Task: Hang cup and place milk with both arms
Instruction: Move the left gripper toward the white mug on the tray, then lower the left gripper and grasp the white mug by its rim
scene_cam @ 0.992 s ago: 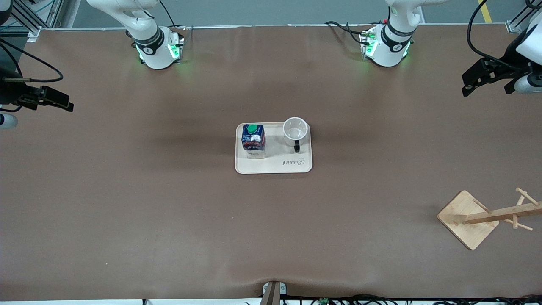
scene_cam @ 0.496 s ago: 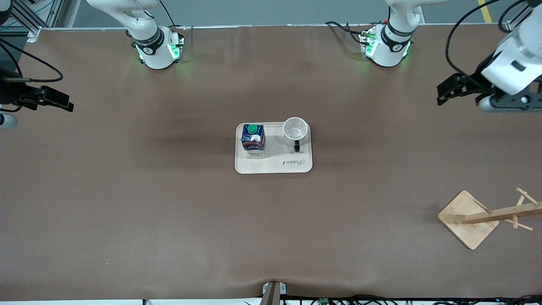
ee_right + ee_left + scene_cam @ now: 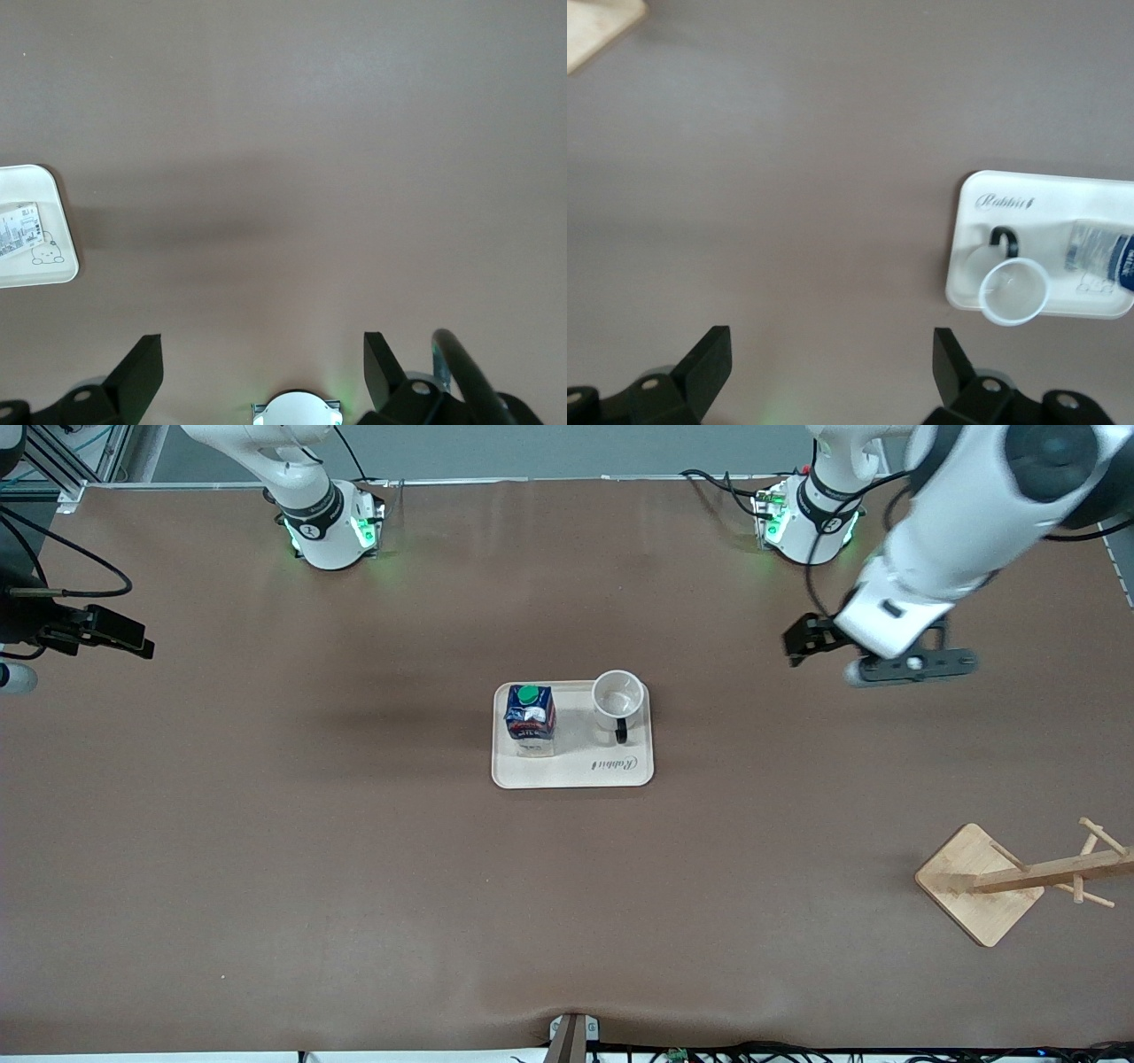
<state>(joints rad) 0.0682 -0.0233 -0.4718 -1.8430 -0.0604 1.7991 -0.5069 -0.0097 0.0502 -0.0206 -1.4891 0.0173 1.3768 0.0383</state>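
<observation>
The white cup point(image 3: 617, 695) with a black loop handle stands on a cream tray point(image 3: 576, 775) in the table's middle. The dark blue milk point(image 3: 530, 713) with a green cap stands upright on the same tray, toward the right arm's end. My left gripper point(image 3: 800, 640) is open and empty over bare table, between the tray and the left arm's end. Its wrist view shows the open gripper point(image 3: 830, 354), the cup point(image 3: 1014, 290) and part of the milk point(image 3: 1107, 257). My right gripper point(image 3: 133, 640) waits open at the right arm's end of the table, and its wrist view shows it open point(image 3: 263, 359) with the tray's corner point(image 3: 66, 257).
A wooden cup rack point(image 3: 1019, 877) on a square base stands near the front camera at the left arm's end; a corner of its base shows in the left wrist view point(image 3: 594, 27). Brown mat covers the table. The arm bases point(image 3: 328, 522) stand along the table's top edge.
My left arm has swung in from the table's end toward the tray, its gripper still open. The right arm, cup and milk have not moved.
</observation>
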